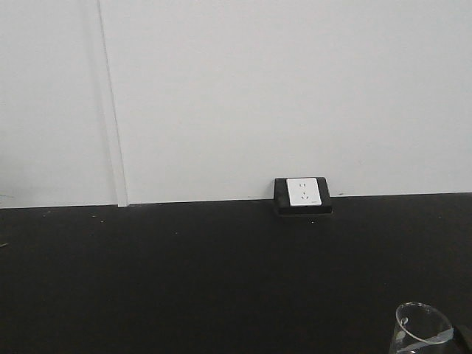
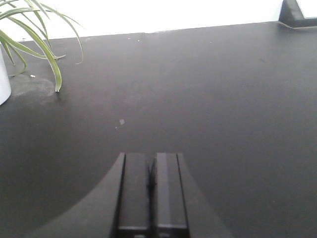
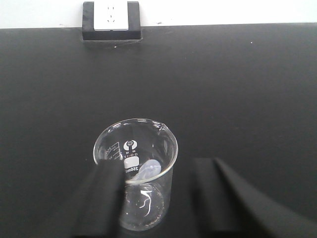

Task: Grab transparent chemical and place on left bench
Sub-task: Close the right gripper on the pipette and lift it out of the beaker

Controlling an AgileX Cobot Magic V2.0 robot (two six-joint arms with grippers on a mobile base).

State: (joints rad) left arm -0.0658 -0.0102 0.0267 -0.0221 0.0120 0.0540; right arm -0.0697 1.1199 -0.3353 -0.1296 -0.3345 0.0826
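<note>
Clear beaker (image 3: 136,173) standing upright on black worktop (image 3: 237,89), pouring lip on far side, toward white wall. Wall socket (image 3: 111,19) sitting at worktop's back edge, well apart from beaker. Right claw (image 3: 156,166) spread, fingers flanking beaker: one finger overlapping glass wall, contact impossible to tell; other finger showing gap. Front view catching only beaker's upper part at bottom right corner. Left claw (image 2: 152,161) pressed together, pinching nothing, pointing across same worktop; potted plant (image 2: 34,39) showing at view's left edge.
</note>
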